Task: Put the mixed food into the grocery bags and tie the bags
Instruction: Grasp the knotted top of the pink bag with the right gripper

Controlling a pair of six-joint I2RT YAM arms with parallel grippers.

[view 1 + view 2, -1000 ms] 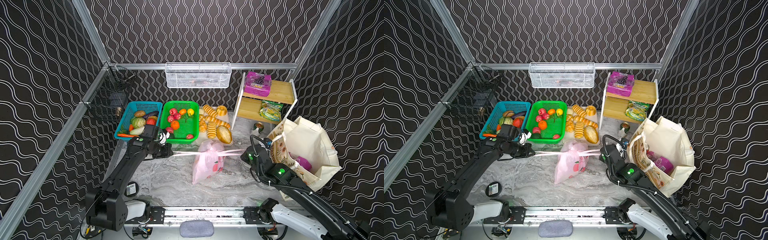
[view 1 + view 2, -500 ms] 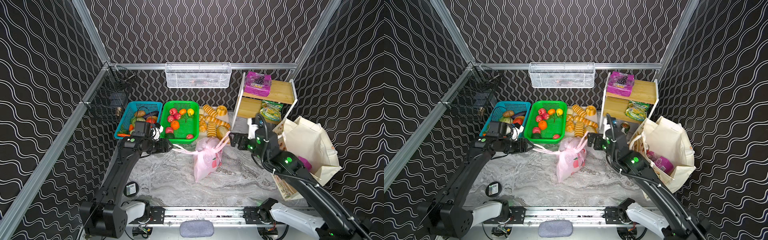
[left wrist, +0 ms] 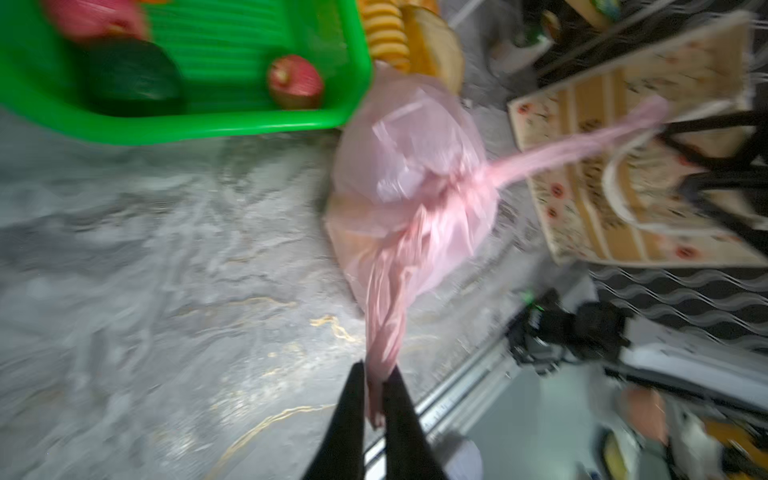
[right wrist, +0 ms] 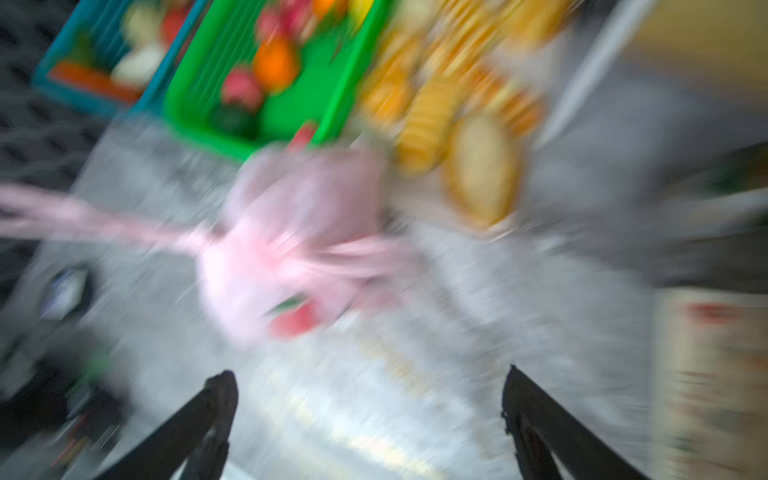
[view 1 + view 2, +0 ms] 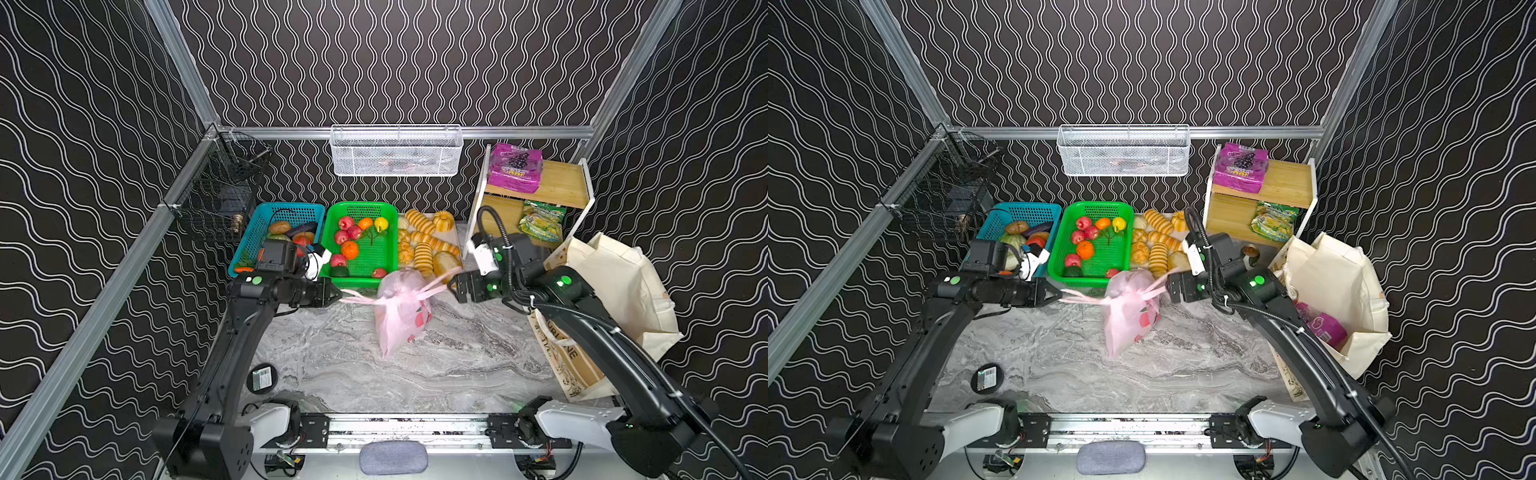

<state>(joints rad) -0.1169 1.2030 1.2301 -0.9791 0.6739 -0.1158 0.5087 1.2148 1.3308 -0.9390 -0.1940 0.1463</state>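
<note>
The pink plastic grocery bag (image 5: 401,316) (image 5: 1127,316) stands knotted on the marble table, with fruit printed on it. My left gripper (image 5: 338,294) (image 3: 376,374) is shut on its left handle strip, which is stretched sideways. My right gripper (image 5: 454,286) (image 4: 370,386) hovers by the end of the right handle, open, with nothing between its fingers. The cream tote (image 5: 615,282) stands at the right with a purple packet (image 5: 1320,328) inside. Another purple grape packet (image 5: 515,166) lies on the shelf top. Toy fruits (image 5: 359,245) fill the green basket.
The tote has a brown printed side. Bread loaves (image 5: 424,245) lie behind the pink bag, and a blue vegetable basket (image 5: 282,216) sits behind my left wrist. A white wire basket (image 5: 395,151) hangs on the back wall. A black disc (image 5: 262,378) lies front left.
My right gripper has opened and let go of the right handle, rising and moving back and left. My left arm rose, still on its handle. The bag stands more upright.
</note>
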